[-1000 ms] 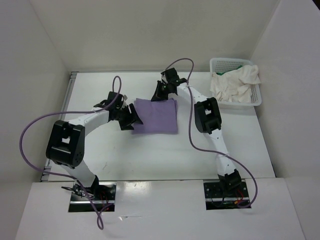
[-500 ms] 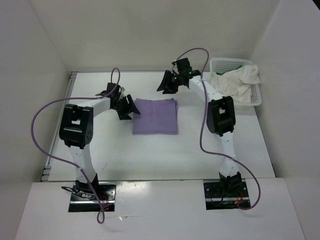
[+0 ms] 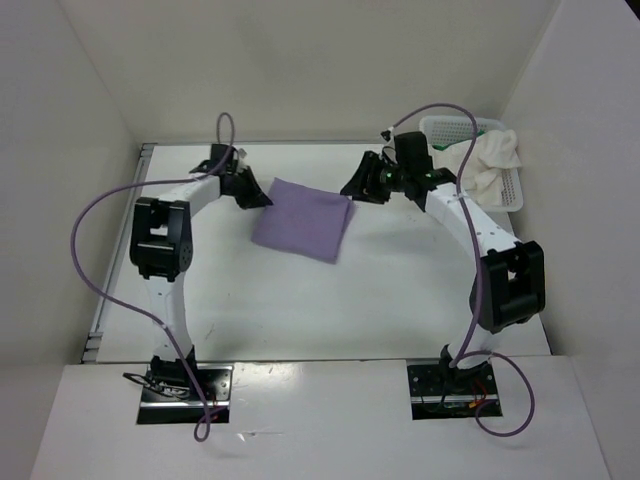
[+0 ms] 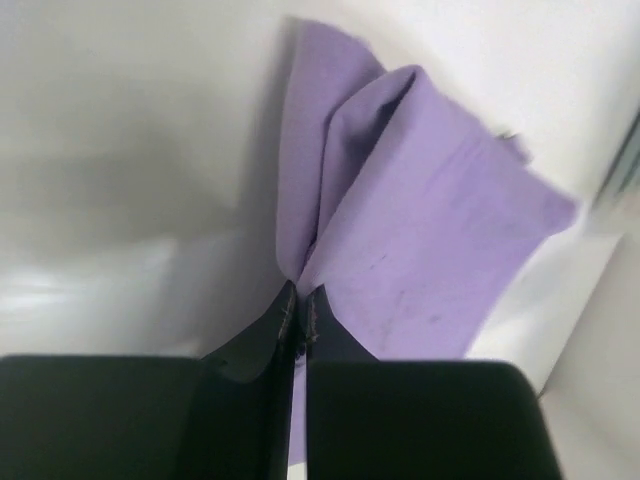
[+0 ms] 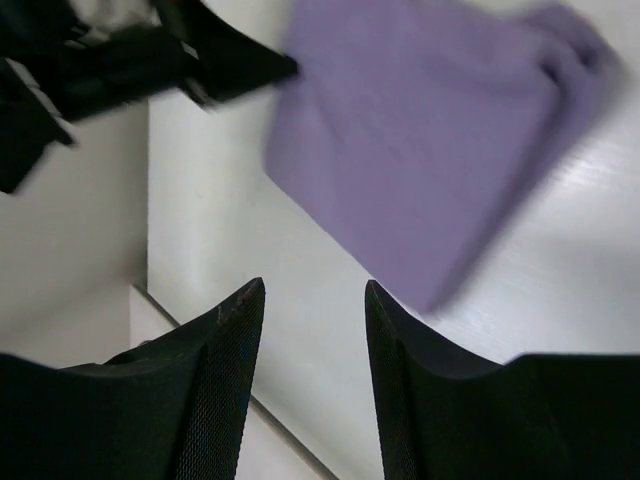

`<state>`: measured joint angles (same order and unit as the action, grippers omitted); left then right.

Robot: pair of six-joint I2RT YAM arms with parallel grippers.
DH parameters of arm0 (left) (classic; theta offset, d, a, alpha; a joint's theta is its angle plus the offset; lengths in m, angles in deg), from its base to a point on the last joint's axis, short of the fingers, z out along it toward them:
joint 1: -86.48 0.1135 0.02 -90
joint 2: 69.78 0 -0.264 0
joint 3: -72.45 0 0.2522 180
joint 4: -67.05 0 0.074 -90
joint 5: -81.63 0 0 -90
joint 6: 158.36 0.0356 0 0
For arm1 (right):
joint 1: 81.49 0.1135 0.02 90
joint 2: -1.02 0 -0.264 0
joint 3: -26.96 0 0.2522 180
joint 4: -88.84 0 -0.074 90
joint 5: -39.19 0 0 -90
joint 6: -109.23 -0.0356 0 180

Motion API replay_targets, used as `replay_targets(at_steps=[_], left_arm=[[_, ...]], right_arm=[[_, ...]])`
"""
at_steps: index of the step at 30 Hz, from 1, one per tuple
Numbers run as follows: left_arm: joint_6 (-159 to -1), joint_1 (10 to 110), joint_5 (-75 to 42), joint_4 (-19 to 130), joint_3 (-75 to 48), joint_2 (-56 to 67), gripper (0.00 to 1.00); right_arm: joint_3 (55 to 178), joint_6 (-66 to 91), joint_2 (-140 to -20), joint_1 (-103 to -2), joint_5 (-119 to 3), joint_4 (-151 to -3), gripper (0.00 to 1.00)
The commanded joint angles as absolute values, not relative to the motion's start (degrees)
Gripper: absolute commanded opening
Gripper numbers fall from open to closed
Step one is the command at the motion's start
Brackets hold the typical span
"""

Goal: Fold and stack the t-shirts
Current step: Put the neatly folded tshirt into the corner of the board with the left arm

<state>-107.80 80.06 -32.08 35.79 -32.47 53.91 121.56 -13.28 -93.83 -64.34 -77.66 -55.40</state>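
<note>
A folded lavender t-shirt (image 3: 300,220) lies skewed on the white table. My left gripper (image 3: 264,196) is shut on its back left corner; in the left wrist view the black jaws (image 4: 300,292) pinch a bunched fold of the purple cloth (image 4: 430,240). My right gripper (image 3: 349,189) hovers open just off the shirt's back right corner, with nothing between its fingers (image 5: 315,290). The right wrist view shows the purple shirt (image 5: 420,130) beyond them and the left gripper (image 5: 240,68) at its far corner. An off-white t-shirt (image 3: 487,160) is heaped in the basket.
A white mesh basket (image 3: 516,186) stands at the back right corner, behind the right arm. White walls close in the table on the left, back and right. Purple cables loop above both arms.
The left gripper shut on the shirt's corner and dragged it toward the back left, turning the shirt. The right gripper opened, let go and drew off to the right.
</note>
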Motion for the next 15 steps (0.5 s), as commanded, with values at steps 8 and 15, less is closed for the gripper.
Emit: replay_targets(at_steps=[8, 15], left_arm=[[-114.23, 111.5, -32.98, 40.7, -28.87, 45.54, 0.54], [-113.8, 114.6, -36.06, 42.22, -20.24, 40.7, 1.0]], right_arm=[[111.65, -12.49, -90.04, -64.96, -80.52, -58.15, 0.51], [110.51, -12.49, -90.04, -64.96, -80.52, -58.68, 0.54]])
